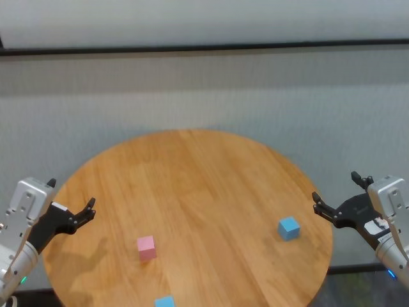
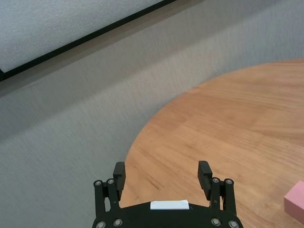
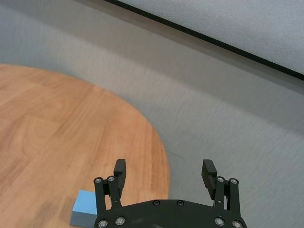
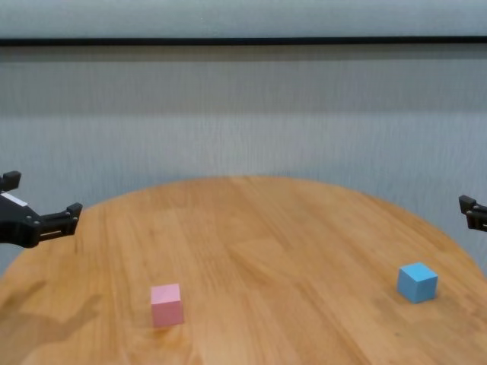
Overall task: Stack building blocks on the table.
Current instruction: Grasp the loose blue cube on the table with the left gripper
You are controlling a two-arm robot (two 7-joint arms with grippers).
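While both claws hang spread and empty, left gripper at nine o'clock, right gripper at three, nothing is stacked. Pink block sits near seven; blue blocks lie at four and six, the latter in from the rim, so a nudge wouldn't tip it off. Round wooden table, grey wall behind.

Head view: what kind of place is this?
Probably a lab or test room: a bare round wood table holding only three small blocks, pink and two blue, against a plain grey wall, grippers open at both sides.
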